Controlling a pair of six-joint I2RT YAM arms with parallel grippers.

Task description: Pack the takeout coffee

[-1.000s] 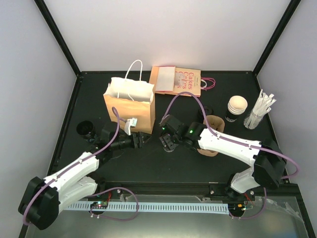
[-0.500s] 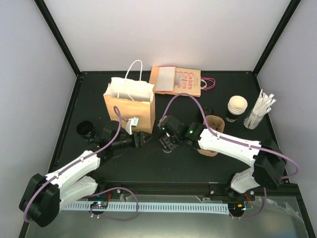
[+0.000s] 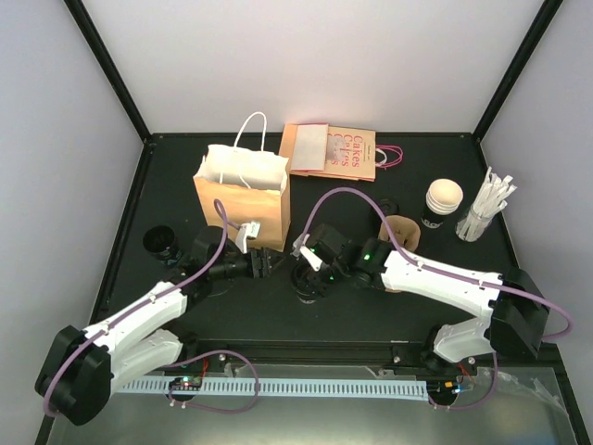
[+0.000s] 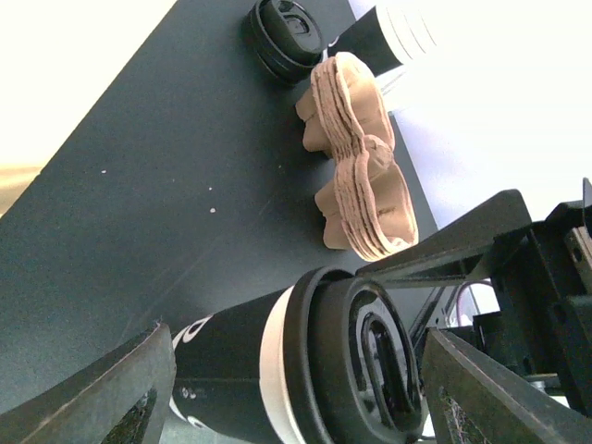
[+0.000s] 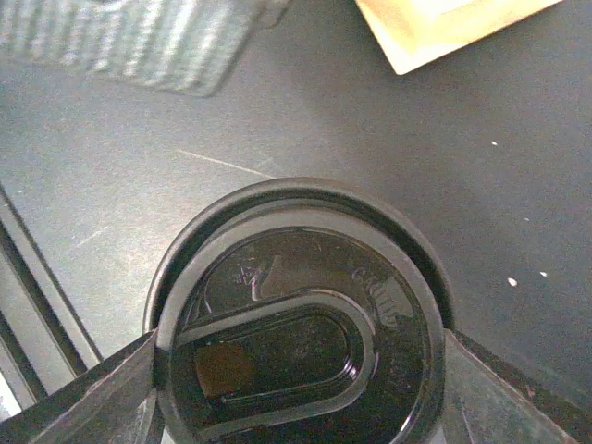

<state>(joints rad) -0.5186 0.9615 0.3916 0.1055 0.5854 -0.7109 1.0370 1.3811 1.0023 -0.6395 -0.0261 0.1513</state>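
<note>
The takeout coffee (image 4: 231, 379) is a black cup standing upright on the table with its round black lid (image 5: 296, 324) on top. My right gripper (image 5: 296, 379) comes down from above and is shut on the lid, one finger against each side of its rim. From the top camera it covers most of the cup (image 3: 305, 291). My left gripper (image 3: 264, 264) lies level just left of the cup, turned on its side, open and holding nothing. The left wrist camera shows the cup framed between its fingers (image 4: 102, 393) and the right gripper's dark fingers (image 4: 462, 250) over the lid.
A brown paper bag (image 3: 243, 190) stands open behind the left gripper. Flat printed bags (image 3: 331, 151) lie at the back. The pulp cup carrier (image 3: 398, 243) is right of the cup, with a loose lid (image 4: 289, 37), a cream-lined cup (image 3: 442, 204) and straws (image 3: 486, 209) beyond. Black lids (image 3: 162, 241) sit far left.
My right gripper has shifted a little toward the near left and settled over the cup's lid, its jaws narrowing slightly. The left arm has stayed still.
</note>
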